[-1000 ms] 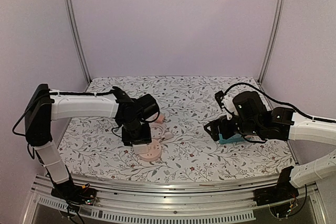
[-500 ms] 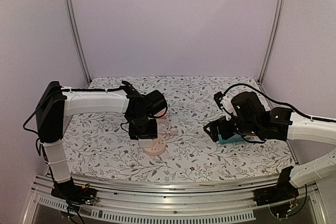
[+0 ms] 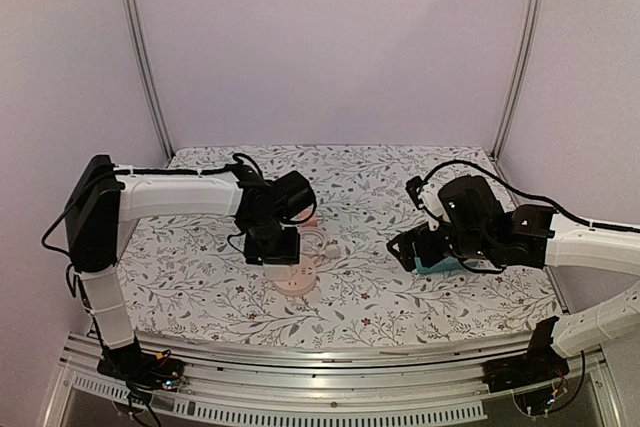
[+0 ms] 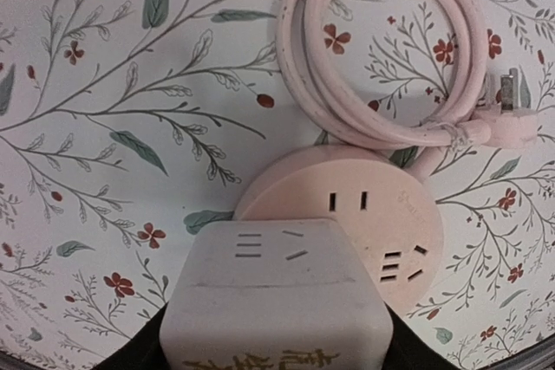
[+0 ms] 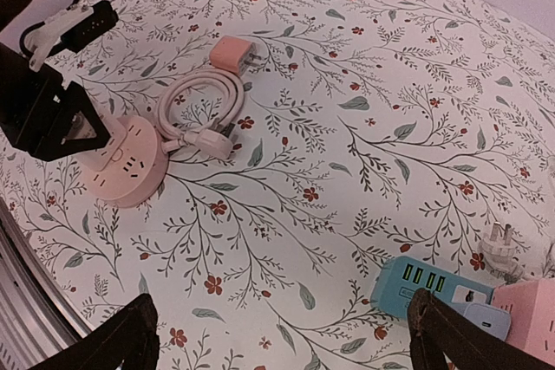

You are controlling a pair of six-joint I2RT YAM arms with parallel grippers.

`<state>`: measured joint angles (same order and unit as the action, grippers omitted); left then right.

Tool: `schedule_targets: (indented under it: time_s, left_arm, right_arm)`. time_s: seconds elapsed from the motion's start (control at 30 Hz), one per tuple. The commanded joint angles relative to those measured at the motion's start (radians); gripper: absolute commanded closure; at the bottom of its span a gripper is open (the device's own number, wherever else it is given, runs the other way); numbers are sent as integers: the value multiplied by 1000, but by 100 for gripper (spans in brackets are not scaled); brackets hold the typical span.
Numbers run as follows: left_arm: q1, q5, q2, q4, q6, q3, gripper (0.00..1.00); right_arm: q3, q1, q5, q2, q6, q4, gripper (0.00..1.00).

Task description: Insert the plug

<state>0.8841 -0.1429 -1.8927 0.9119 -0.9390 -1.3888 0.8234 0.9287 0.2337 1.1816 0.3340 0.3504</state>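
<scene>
Plug (image 4: 276, 301): white, gripped by left end effector (image 3: 271, 247), over pink socket (image 4: 373, 214)
Right end effector (image 3: 408, 247): wide open, empty

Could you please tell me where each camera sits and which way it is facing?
Top external: high behind the bases, looking down at the floral-patterned table; both arms, left claw and right claw show.
Left wrist: straight down on the round pink plastic socket hub; its dark fingers grip a white cube-shaped adapter.
Right wrist: slanting across the table toward the left arm; its open fingers show at the bottom corners.
Shared: all three see the hub.
</scene>
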Motion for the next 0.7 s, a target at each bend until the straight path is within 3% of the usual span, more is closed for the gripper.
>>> schedule_targets:
  time_s: [0.0, 0.03, 0.1, 0.67]
  left_arm:
    - [-16, 18, -58, 46, 44, 78, 20]
    - [-16, 20, -45, 47, 47, 79, 10]
    - [-16, 25, -28, 44, 52, 79, 1]
    - [-10, -39, 199, -16, 96, 86, 1]
  right_arm:
    - [14, -3, 2, 7, -7, -4, 1]
    - [14, -5, 1, 7, -7, -4, 1]
    - [14, -2, -2, 6, -8, -4, 1]
    - [31, -2, -36, 50, -20, -21, 1]
